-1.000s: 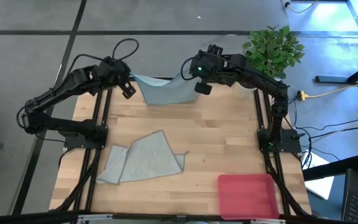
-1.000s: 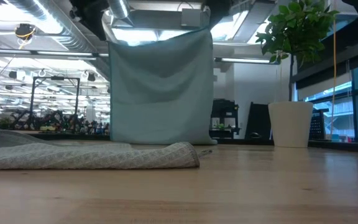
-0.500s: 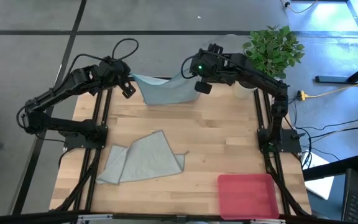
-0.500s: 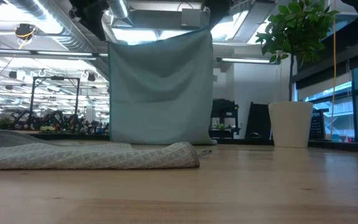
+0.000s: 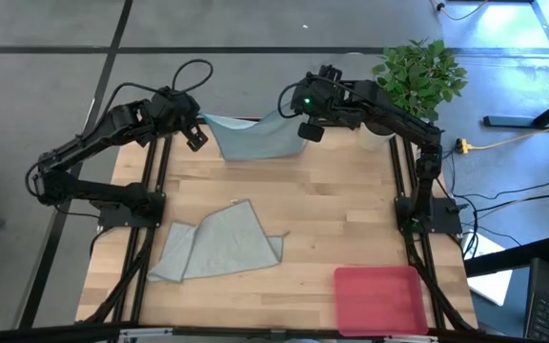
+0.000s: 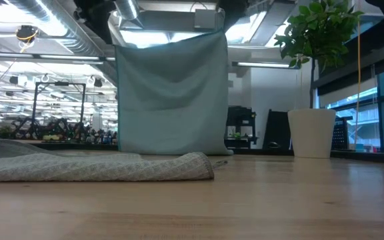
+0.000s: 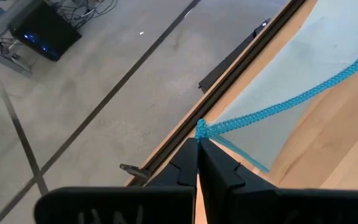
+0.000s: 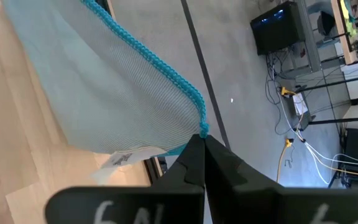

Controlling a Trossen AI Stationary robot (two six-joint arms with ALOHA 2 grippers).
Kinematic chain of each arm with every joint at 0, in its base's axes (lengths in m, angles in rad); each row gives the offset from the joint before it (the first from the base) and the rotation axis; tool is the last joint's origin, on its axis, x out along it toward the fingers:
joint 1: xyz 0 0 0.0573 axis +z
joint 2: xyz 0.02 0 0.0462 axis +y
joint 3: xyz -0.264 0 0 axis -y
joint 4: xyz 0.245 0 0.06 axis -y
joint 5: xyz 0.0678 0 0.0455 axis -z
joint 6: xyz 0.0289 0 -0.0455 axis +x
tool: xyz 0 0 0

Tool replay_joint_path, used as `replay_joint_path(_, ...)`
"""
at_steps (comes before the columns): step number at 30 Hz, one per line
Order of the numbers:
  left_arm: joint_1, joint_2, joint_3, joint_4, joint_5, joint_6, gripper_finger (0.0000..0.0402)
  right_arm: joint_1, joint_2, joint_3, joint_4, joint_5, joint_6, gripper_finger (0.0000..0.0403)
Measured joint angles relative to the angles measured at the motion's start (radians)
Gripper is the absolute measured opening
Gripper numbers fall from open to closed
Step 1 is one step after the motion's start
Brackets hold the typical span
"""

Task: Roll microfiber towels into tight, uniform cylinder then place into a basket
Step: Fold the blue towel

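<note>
stage: early, nothing rolled | left gripper [image 7: 197, 144] and right gripper [image 8: 202, 138] each pinch a top corner of teal towel [image 5: 248, 138], hanging over table's far edge | grey towel [image 5: 215, 243] crumpled mid-table | basket [image 5: 379, 299] empty

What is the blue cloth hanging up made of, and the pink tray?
The blue cloth looks like soft, thin woven fabric: it hangs in folds, shows fine ribbing and has a stitched bright blue edge. The pink tray seems to be smooth, matte plastic: flat, stiff and evenly coloured.
</note>
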Motion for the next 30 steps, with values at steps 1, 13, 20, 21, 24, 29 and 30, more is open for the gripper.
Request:
replay_joint_path(1,0.0,0.0,0.0,0.0,0.0,0.0,0.0,0.0,0.0,0.0,0.0,0.0,0.0,0.0)
replay_joint_path(13,0.069,0.0,0.0,0.198,-0.032,0.063,0.0,-0.033,0.0,0.0,0.13,0.007,-0.075,0.0)
replay_joint_path(20,0.157,0.0,0.0,0.377,-0.032,0.137,0.0,-0.078,0.0,0.0,0.285,0.114,-0.174,0.0)
replay_joint_path(21,0.164,0.0,0.0,0.401,-0.032,0.147,0.0,-0.083,-0.001,-0.001,0.314,0.138,-0.196,0.0)
replay_joint_path(24,0.181,0.0,0.0,0.469,-0.032,0.178,0.0,-0.09,-0.008,-0.001,0.399,0.199,-0.256,0.0)
replay_joint_path(29,0.191,0.0,0.0,0.492,-0.016,0.226,0.0,-0.094,-0.019,0.0,0.399,0.174,-0.257,0.0)
replay_joint_path(30,0.19,0.0,0.0,0.478,-0.011,0.232,0.0,-0.094,-0.018,0.0,0.373,0.16,-0.243,0.0)
